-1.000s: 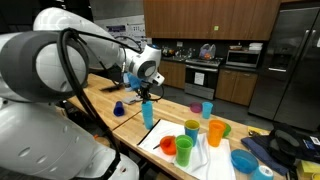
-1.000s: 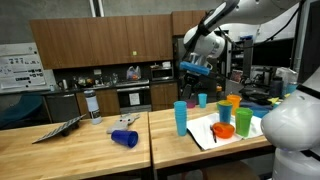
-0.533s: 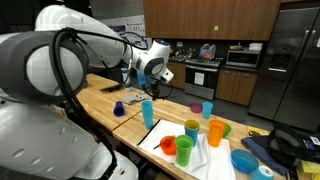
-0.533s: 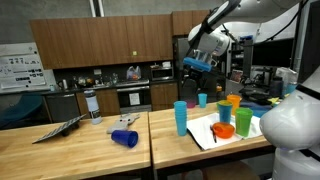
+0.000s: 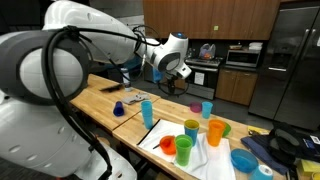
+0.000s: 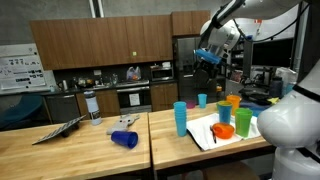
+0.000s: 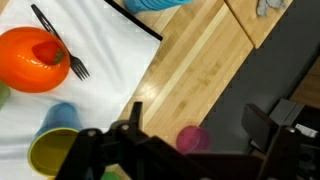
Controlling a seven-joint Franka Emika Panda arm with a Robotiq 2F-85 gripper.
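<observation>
Hand [image 7: 192,118] aloft; jaws wide apart

The table [image 7: 190,70] is smooth pale wood with a slight sheen. The orange cup [image 7: 35,58] and pink cup [image 7: 193,138] look like glossy plastic; the white sheet [image 7: 110,70] is matt, the black fork [image 7: 60,50] dull plastic.

Even indoor light; soft shadows; claw [image 7: 192,135] blurred close to wrist lens
</observation>
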